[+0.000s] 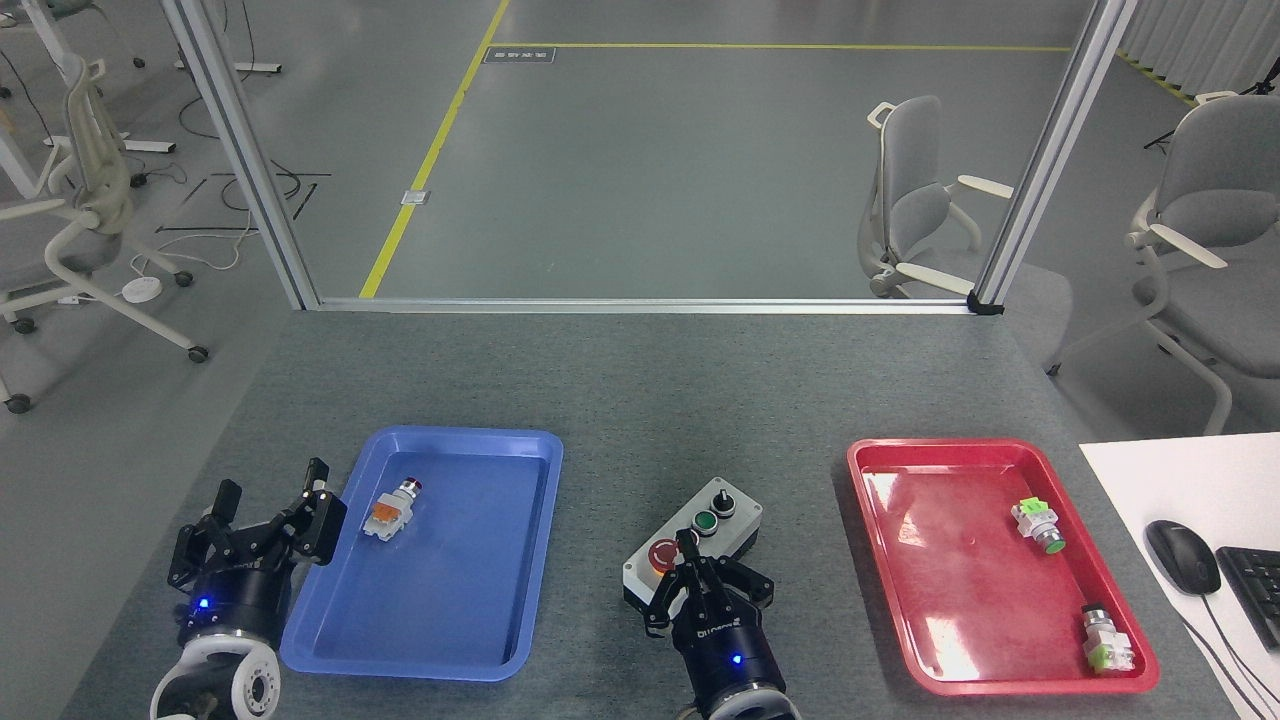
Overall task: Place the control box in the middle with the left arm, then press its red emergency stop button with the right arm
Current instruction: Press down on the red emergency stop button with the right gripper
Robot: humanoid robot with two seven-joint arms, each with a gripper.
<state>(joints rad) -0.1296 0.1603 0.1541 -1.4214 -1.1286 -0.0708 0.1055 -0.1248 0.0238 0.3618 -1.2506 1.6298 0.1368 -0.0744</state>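
Observation:
The control box (728, 528), light grey with a black base, lies at an angle on the bare grey felt of the middle (640, 420), between the two trays. Its black knob (720, 497), green button (705, 520) and red emergency stop button (660, 555) show. My right gripper (689, 548) is shut, its fingers brought to a point over the box just right of the emergency stop button, hiding the small red button. Whether the tip touches the box is unclear. My left gripper (270, 495) stands open with nothing in it, well above the felt at the blue tray's left edge.
The blue tray (470, 580) holds a loose push-button part (393, 508). The red tray (960, 590) holds two more parts (1037, 525) (1103, 640). A white desk (1150, 480) with mouse (1183, 556) and keyboard (1255, 590) is at the right. Aluminium posts (1040, 170) stand at the far edge.

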